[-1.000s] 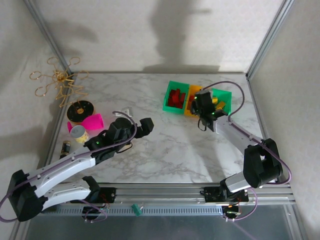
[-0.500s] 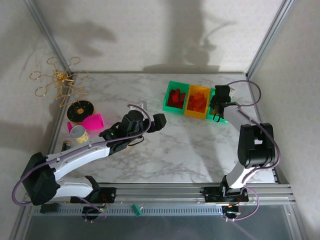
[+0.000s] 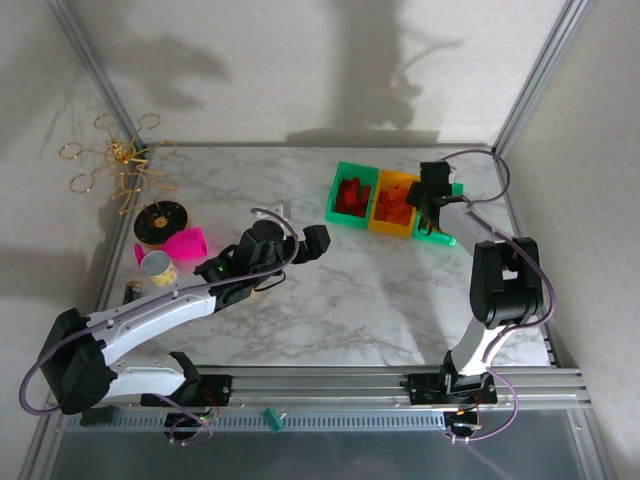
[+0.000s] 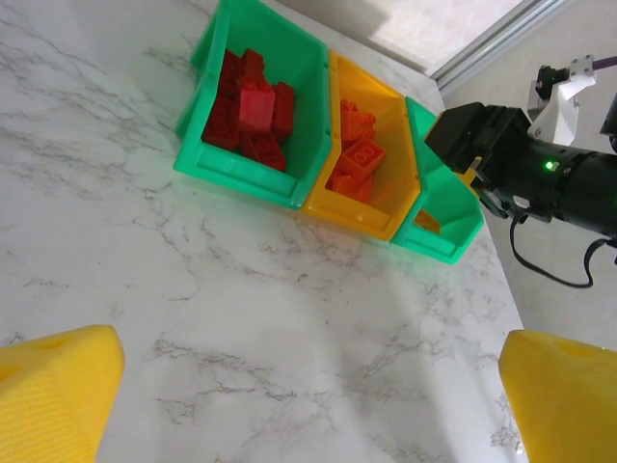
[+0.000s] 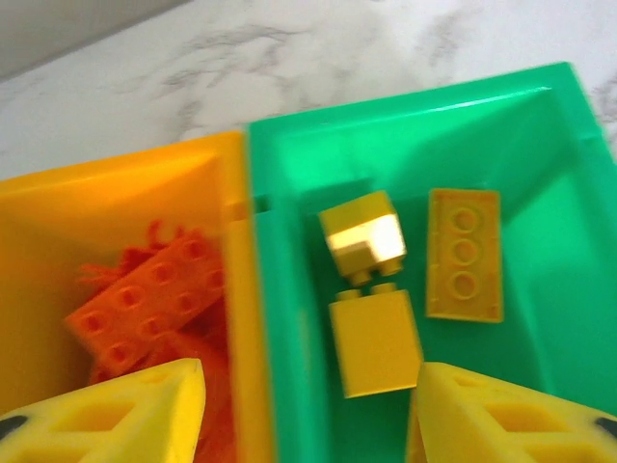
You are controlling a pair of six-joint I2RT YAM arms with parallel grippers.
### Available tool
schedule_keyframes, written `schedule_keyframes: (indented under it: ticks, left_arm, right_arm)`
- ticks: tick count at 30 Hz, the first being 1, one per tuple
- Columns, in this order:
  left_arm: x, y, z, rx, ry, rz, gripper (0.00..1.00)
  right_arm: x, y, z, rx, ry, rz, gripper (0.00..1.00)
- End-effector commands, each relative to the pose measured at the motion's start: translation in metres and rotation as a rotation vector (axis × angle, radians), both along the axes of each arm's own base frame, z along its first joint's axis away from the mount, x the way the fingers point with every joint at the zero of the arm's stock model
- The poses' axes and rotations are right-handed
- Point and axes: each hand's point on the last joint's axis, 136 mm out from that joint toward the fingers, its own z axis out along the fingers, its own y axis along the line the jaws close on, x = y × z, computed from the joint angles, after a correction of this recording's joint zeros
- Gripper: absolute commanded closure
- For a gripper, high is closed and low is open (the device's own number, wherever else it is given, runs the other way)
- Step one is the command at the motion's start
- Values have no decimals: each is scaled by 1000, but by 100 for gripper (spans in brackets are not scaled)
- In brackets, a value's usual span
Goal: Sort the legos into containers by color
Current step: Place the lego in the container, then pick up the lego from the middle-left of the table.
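My right tool (image 5: pixel 310 386) hangs spread and empty over a translucent green plastic bin (image 5: pixel 540 145). Small yellow plastic bricks (image 5: pixel 374 342) lie directly beneath it. To its left, orange bricks (image 5: pixel 145 299) sit in the orange-yellow bin (image 5: pixel 96 193), and red bricks (image 4: pixel 253 106) in the far green bin (image 4: pixel 217 164). My left tool (image 4: pixel 308 386) hovers spread and empty above the marble counter (image 4: pixel 193 289). Every brick in the bins sits with its colour, but one still lies on the counter by my left arm, so I judge the sorting not yet finished.
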Motion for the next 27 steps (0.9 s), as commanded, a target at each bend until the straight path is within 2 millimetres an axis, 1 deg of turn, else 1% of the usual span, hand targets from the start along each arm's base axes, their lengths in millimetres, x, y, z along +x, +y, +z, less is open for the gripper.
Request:
schedule_keyframes:
  ticks: [1,3,7,12,16,17,18,20,23,27]
  left_arm:
    - [-2,8,17,10,-40,25,0]
    - [-3,14,18,15,-45,38,0]
    - [-7,28,15,35,-33,76,0]
    - [-15,52,9,41,-20,140,0]
    - [-25,72,6,43,-3,186,0]
    - [-27,78,5,49,3,203,0]
    - [-29,83,3,53,8,218,0]
    - [-34,93,4,50,16,244,0]
    - [-40,108,1,58,35,290,0]
    - [-48,127,1,63,51,349,0]
  right_arm:
    - [-16,19,22,-4,-38,43,38]
    - [-26,35,27,0,-53,84,36]
    - [-47,81,35,16,-63,200,30]
    - [-78,142,34,-4,-68,347,26]
    - [-105,192,28,4,-70,479,23]
    - [-117,211,27,4,-78,532,22]
    - [-123,222,24,10,-79,562,21]
    - [-140,251,18,29,-71,647,20]
    - [-164,288,9,48,-69,759,19]
    - [-189,327,-4,89,-53,869,17]
